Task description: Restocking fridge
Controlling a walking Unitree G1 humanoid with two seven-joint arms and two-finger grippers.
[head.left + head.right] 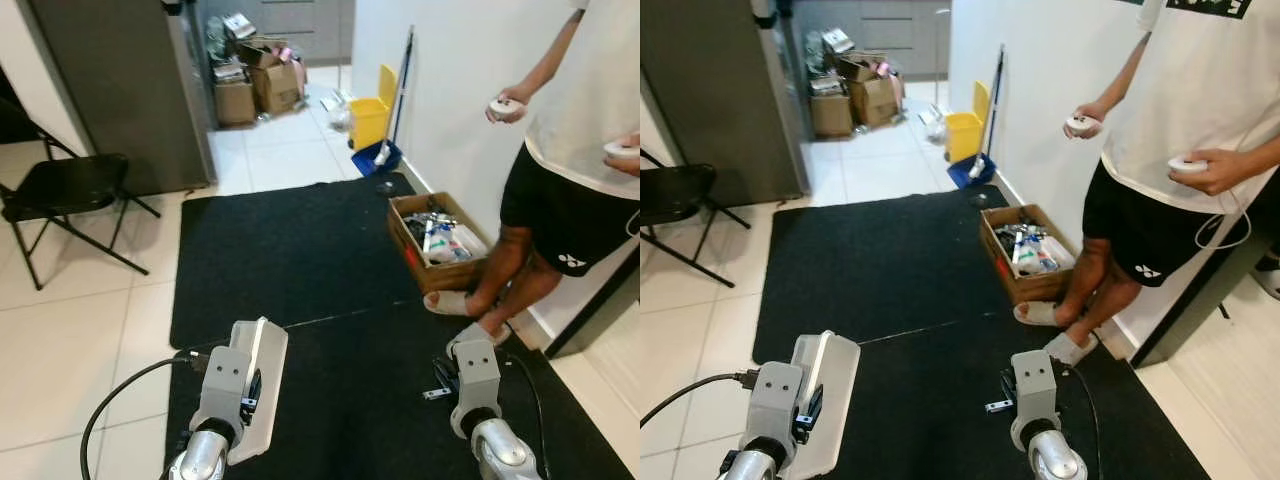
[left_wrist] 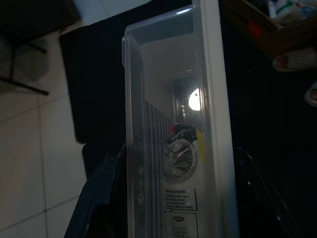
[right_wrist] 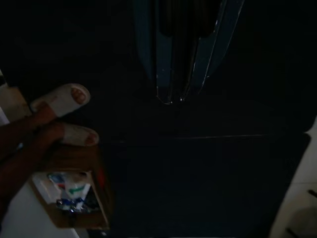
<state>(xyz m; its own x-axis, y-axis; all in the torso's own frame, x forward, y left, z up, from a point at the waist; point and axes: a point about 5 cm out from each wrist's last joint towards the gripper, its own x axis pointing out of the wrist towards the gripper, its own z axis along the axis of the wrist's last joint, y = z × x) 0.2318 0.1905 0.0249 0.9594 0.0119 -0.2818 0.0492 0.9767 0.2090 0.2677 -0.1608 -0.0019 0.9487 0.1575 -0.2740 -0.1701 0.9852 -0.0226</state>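
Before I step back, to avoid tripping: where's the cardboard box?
The box sits on the black mat's right edge by the wall, beside the person's feet.

My head views are bright and evenly lit, sharp enough to read the tile joints, with soft shadows under the folding chair (image 1: pixel 70 195) and the person's legs (image 1: pixel 505 270). The black mat (image 1: pixel 300 250) swallows detail. Straight lines lean outward toward the frame edges. My left wrist view is dim; the clear plastic container (image 2: pixel 173 124) catches a round white glare spot and pale streaks along its rim. My right wrist view is very dark, its claw (image 3: pixel 174 96) showing as faint bluish edges.
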